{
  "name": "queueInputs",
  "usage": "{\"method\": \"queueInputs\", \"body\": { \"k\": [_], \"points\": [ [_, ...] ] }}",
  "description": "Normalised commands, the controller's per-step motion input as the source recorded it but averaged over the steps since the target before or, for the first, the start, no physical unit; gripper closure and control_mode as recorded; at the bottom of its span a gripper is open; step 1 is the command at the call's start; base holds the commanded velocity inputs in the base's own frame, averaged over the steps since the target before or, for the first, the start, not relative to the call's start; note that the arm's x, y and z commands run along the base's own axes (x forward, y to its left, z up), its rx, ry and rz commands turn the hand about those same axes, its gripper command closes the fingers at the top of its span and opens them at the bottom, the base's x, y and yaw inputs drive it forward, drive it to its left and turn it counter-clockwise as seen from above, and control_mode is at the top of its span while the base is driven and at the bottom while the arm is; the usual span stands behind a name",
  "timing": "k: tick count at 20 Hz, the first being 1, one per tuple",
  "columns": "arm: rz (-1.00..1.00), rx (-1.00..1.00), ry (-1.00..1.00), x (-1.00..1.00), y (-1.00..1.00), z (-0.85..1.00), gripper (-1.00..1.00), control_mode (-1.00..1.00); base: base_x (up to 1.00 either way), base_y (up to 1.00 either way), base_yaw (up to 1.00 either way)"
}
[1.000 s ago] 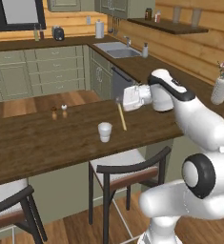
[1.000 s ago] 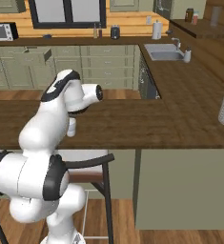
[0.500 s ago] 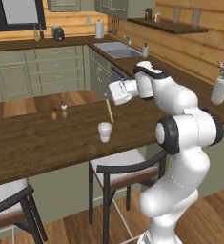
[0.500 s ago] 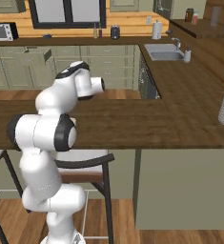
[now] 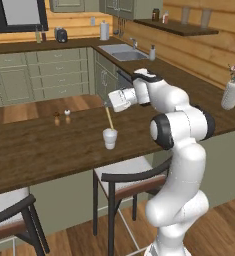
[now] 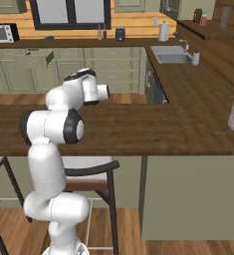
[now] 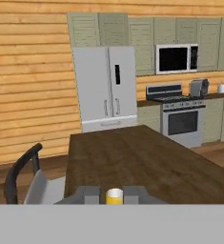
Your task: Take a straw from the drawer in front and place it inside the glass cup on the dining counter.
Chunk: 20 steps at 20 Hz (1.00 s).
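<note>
The straw is a thin pale-yellow stick hanging nearly upright from my gripper, which is shut on its top end. Its lower tip sits right at the rim of the glass cup, a small whitish tumbler standing on the dining counter. In the hand view the straw's round yellow end shows between the two fingertips. The drawer stands pulled out among the green cabinets at the far left of the right base view.
Two small light-brown shakers stand on the counter to the left of the cup. A white vase sits at the counter's right end. Bar chairs stand in front of the counter. A fridge and stove lie beyond it.
The arm has swung left across the counter, carrying the straw from right of the cup to directly above it. The cup and shakers have not moved.
</note>
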Motion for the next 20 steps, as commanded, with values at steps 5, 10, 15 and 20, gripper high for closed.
{"method": "queueInputs", "body": {
  "k": [5,10,15,20],
  "points": [
    [0.0,0.0,0.0,0.29,0.05,-0.26,1.0,-1.0,0.0,0.0,0.0],
    [0.0,0.0,0.0,0.46,0.09,-0.11,1.0,-1.0,0.0,0.0,0.0],
    [0.0,0.0,0.0,0.35,0.12,-0.22,1.0,-1.0,0.0,0.0,0.0],
    [0.0,0.0,0.0,0.21,0.04,-0.23,1.0,-1.0,0.0,0.0,0.0]
  ]
}}
